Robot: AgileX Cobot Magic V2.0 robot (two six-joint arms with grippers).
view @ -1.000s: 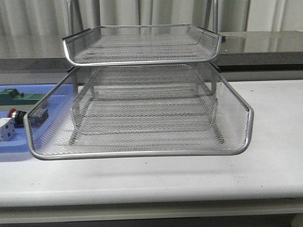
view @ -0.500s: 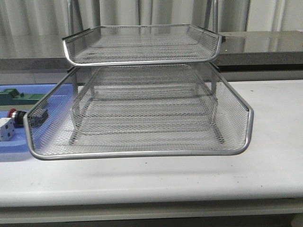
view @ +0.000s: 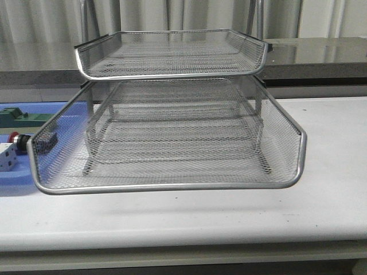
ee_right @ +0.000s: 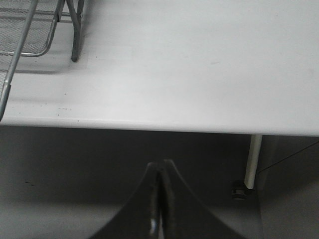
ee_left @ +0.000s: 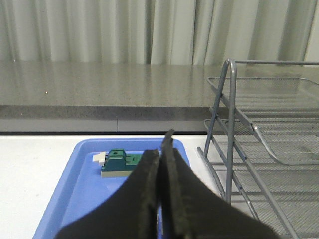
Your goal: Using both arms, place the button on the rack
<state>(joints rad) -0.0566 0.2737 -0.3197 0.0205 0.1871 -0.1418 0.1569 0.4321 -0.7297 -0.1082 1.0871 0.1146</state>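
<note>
The button [view: 14, 137] lies on its side in the blue tray [view: 11, 186] at the far left, red head to the left, its block body seen through the rack's mesh. The silver rack [view: 172, 185] fills the middle of the table. It also shows in the left wrist view [ee_left: 230, 114] and the right wrist view [ee_right: 20, 52]. My left gripper [ee_left: 162, 148] is shut and empty, above the tray's near side; the button is hidden in that view. My right gripper [ee_right: 160, 167] is shut and empty, out past the table's front edge. Neither arm shows in the front view.
A white block [view: 6, 157] lies in the tray just in front of the button. A green block [view: 14, 116] lies at the tray's back, also seen in the left wrist view [ee_left: 118, 162]. A grey counter and curtains stand behind the table.
The rack's left side and the things in the tray sit very slightly further left in the front view. Nothing else has visibly changed.
</note>
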